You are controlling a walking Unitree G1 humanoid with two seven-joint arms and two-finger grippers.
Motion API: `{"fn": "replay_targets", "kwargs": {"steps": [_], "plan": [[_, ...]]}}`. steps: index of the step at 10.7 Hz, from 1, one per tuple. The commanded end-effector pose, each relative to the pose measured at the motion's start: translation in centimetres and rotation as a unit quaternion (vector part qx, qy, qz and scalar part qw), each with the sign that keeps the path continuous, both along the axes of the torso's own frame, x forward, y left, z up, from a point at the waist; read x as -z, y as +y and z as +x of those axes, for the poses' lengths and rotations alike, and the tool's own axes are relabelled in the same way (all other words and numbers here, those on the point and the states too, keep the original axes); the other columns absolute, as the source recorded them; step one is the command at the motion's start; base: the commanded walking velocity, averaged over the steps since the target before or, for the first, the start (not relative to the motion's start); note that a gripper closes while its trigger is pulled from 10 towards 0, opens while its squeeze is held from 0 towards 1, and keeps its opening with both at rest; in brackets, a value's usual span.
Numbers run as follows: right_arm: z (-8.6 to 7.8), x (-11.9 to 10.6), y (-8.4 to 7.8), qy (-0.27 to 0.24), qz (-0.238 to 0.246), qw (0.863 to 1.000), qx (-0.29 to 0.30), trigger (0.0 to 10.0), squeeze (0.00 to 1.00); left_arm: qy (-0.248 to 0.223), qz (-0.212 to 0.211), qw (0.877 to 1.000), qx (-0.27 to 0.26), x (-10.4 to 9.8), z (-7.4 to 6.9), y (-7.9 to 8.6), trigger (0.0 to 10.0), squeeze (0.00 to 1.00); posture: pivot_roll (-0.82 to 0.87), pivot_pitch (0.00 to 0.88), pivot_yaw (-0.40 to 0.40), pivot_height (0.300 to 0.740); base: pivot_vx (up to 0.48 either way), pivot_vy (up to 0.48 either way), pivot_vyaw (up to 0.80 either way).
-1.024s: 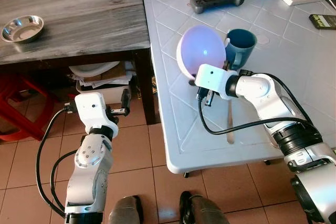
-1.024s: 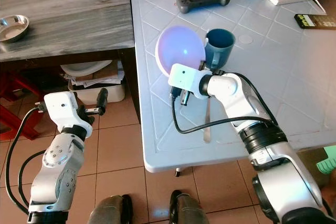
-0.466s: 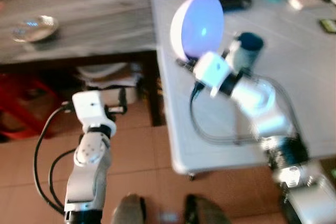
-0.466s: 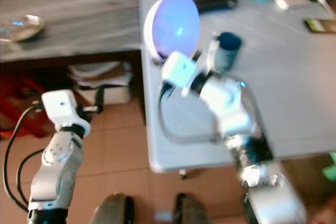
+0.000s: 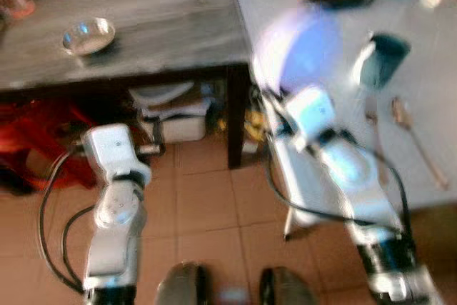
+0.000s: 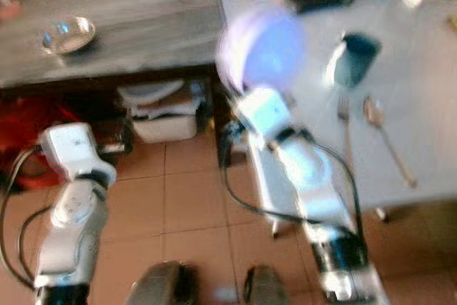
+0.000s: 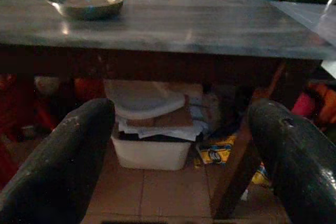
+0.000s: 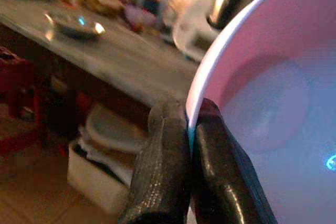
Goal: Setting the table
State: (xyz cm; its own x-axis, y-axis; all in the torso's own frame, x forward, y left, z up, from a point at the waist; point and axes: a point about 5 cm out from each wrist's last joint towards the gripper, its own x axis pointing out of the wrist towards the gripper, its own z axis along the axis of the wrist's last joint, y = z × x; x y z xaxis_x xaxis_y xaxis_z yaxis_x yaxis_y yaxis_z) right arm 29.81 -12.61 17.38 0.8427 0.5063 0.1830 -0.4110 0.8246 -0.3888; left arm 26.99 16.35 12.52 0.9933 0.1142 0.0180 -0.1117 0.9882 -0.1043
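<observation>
Silver arms, black cables, rounded black fingers.

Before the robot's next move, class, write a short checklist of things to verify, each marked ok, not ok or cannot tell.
1. Right gripper pinches the rim of the round lilac plastic bowl: ok.
2. Bowl lifted off the white plastic table: ok.
3. Left gripper open, holding nothing: ok.
4. Dark teal mug upright: cannot tell, blurred.
5. Spoon and fork lying on the table: ok.
6. Head views sharp enough to aim a placement: not ok.
</observation>
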Motion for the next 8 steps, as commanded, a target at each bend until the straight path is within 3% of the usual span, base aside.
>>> {"fn": "replay_targets", "kwargs": {"steps": [1,5,6,8], "plan": [[-0.18,-0.78,0.44,-0.005,0.029,1.0,0.006,10.0,0.0,-0.004,0.009,1.0,-0.017,-0.09,0.02,1.05,10.0,0.0,0.01,0.134,0.047,0.74,0.0,0.48,0.0],[-0.11,-1.21,0.36,0.0,0.052,0.998,0.027,10.0,0.0,-0.017,0.021,1.0,-0.007,-0.42,0.42,0.71,10.0,0.0,0.0,0.138,0.049,0.74,0.0,0.444,0.0],[-0.1,-1.34,0.47,-0.002,0.051,0.998,0.026,10.0,0.0,-0.018,0.03,0.999,-0.01,-0.43,0.4,0.76,10.0,0.0,0.0,0.138,0.048,0.74,0.341,0.337,0.0],[-0.06,-1.6,1.04,-0.007,0.055,0.998,0.023,10.0,0.0,-0.017,0.038,0.999,-0.013,-0.26,0.34,0.78,10.0,0.0,0.0,0.138,0.05,0.74,0.437,0.129,0.72]]}}
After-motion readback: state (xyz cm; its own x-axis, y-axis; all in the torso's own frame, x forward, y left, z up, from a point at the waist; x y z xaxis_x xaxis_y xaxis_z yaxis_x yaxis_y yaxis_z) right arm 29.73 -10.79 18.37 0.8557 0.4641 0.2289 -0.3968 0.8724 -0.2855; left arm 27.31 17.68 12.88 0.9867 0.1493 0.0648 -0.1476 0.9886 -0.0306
